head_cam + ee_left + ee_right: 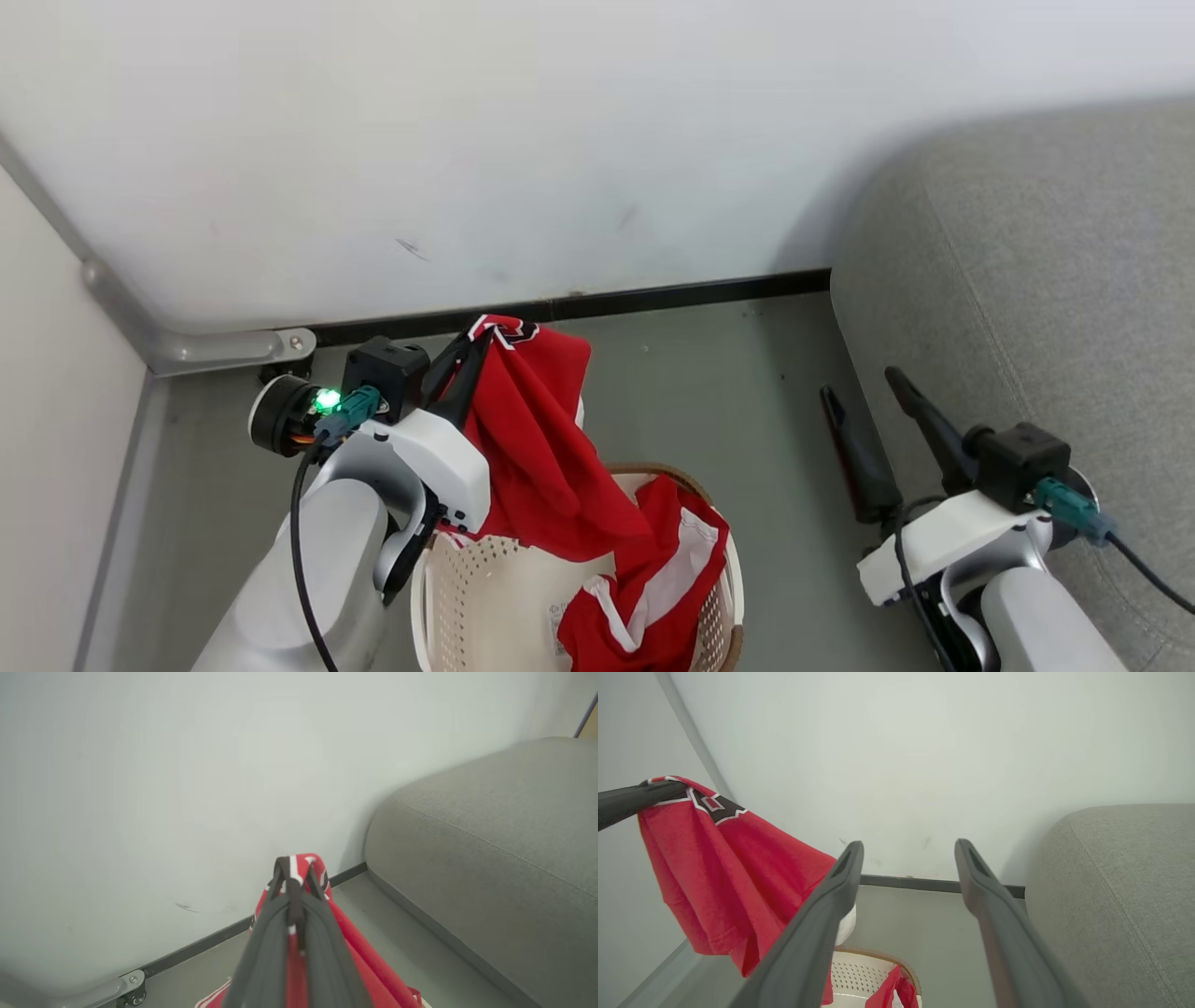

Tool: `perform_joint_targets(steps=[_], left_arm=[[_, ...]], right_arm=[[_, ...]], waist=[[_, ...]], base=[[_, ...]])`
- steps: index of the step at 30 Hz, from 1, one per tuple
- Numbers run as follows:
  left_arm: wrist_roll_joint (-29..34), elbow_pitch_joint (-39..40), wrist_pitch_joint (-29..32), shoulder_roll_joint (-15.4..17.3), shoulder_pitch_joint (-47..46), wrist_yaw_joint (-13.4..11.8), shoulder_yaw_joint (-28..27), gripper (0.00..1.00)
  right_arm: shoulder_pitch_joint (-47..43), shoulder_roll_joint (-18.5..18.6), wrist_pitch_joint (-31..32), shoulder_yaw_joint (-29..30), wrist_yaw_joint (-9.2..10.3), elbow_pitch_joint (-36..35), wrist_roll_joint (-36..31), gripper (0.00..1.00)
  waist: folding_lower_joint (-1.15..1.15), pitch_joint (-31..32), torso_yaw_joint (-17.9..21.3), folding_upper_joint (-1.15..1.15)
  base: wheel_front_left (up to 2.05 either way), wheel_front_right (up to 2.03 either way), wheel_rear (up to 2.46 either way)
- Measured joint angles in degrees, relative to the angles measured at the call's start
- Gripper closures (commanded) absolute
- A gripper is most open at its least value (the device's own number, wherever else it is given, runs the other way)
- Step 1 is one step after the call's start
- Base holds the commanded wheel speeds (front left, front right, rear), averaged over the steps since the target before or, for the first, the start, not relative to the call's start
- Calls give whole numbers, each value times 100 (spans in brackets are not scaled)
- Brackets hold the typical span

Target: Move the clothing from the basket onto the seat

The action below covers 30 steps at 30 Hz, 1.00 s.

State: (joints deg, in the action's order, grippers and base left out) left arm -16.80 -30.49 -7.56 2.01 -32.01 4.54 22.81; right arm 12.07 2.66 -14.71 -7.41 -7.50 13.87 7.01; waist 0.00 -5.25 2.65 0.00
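Above basket [467, 590], left pincer [478, 340] gripping red clothing [534, 439]

Red clothing [532, 439] hanging lifted above cream basket [467, 597], more lying inside; grey seat [1027, 280] at right.

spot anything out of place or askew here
Nothing is damaged or spilled. One red garment hangs bunched from the shut left gripper above the basket; a second garment lies crumpled against the basket's side, up to its rim. The wall shows faint dark scuffs.
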Motion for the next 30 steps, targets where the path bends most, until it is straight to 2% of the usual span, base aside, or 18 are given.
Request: perform_joint_targets(steps=[14, 30], left_arm=[[-170, 261, 348, -1, 195, 52, 120, 100], [-237, 699, 759, -1, 215, 66, 391, 100]], right_arm=[[-277, -1, 1, -121, 0, 116, -7, 0], [-25, 242, 1, -982, 0, 356, -93, 0]], waist=[[0, 511, -133, 0], [0, 614, -171, 0]], base=[[0, 0, 0], [0, 0, 0]])
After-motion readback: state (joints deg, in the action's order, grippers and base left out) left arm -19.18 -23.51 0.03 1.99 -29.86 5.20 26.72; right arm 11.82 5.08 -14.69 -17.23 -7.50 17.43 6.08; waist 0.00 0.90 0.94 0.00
